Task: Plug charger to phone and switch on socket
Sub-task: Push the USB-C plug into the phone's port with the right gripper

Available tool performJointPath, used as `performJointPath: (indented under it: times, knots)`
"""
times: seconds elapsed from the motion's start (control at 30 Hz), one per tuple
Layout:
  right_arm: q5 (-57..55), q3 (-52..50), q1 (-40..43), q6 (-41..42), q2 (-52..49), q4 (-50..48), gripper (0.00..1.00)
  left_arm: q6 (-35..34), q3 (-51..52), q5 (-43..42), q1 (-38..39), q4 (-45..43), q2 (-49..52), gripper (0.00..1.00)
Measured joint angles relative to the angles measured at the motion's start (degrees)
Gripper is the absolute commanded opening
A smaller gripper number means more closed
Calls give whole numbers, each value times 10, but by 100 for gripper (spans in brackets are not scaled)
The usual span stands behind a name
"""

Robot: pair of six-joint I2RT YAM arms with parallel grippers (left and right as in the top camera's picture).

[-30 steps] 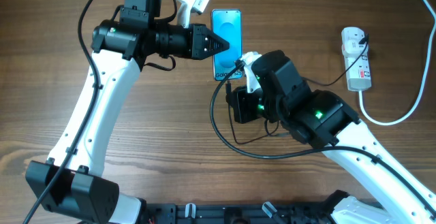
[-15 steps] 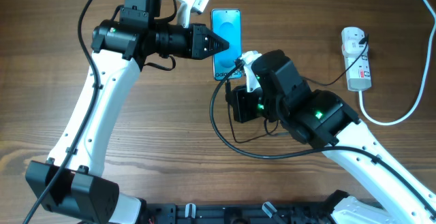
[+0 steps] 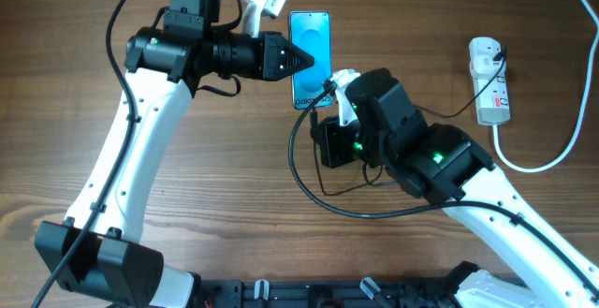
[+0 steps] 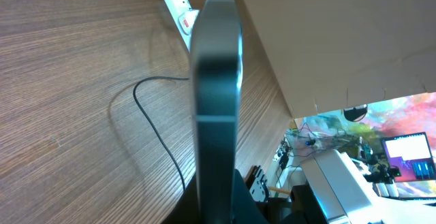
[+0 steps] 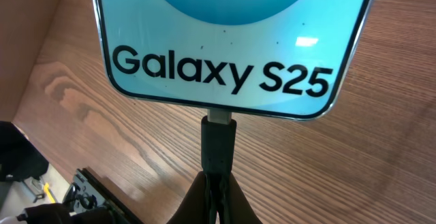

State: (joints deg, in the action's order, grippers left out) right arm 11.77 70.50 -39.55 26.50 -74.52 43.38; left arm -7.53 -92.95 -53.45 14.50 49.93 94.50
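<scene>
Overhead: your left gripper is clamping the phone from its left edge. The right gripper is sitting at the phone's lower end, and the socket is lying well apart on the right.

Left wrist: the phone is showing edge-on, with the charger curling across the table.

Right wrist: you're pinching the charger's connector, its tip touching the phone's bottom edge.
</scene>
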Motion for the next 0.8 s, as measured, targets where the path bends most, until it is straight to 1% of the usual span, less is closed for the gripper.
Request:
performJointPath:
  times: [0.57, 0.8]
  knots:
    - [2, 0, 0, 0, 0, -15, 4, 0, 0, 0, -2, 3, 0, 4]
    - [2, -4, -3, 0, 0, -51, 7, 0, -4, 5, -15, 15, 0, 4]
